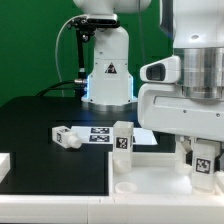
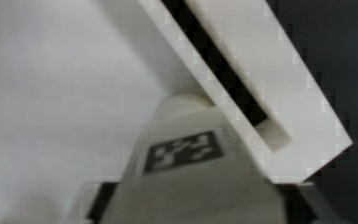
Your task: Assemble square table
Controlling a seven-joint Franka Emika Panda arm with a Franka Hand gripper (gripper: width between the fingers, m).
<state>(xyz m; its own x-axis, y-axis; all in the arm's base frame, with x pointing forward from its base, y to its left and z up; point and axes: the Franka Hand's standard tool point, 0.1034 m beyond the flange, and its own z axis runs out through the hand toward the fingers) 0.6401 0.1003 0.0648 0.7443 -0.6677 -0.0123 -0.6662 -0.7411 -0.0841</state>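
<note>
You have the tabletop (image 1: pixel 150 185) at the table's (image 1: pixel 40 120) near edge, an upright leg (image 1: pixel 122 140) on its back left corner, a lying leg (image 1: pixel 66 137) toward the exterior view's left

White square tabletop (image 1: pixel 150 190) with raised rim, flat at five o'clock in the exterior view. Tagged leg (image 1: pixel 205 160) upright above its three o'clock side. Second leg (image 1: pixel 122 138) standing on its eleven o'clock corner; third leg (image 1: pixel 67 137) on its side, well out at ten o'clock.

The exterior view sits low at the bench (image 1: pixel 40 135), facing the robot base (image 1: pixel 108 75) at 12 o'clock, while the wrist view looks down from very near onto the tagged leg (image 1: pixel 203 160) both share, at the exterior view's 4 o'clock.
</note>
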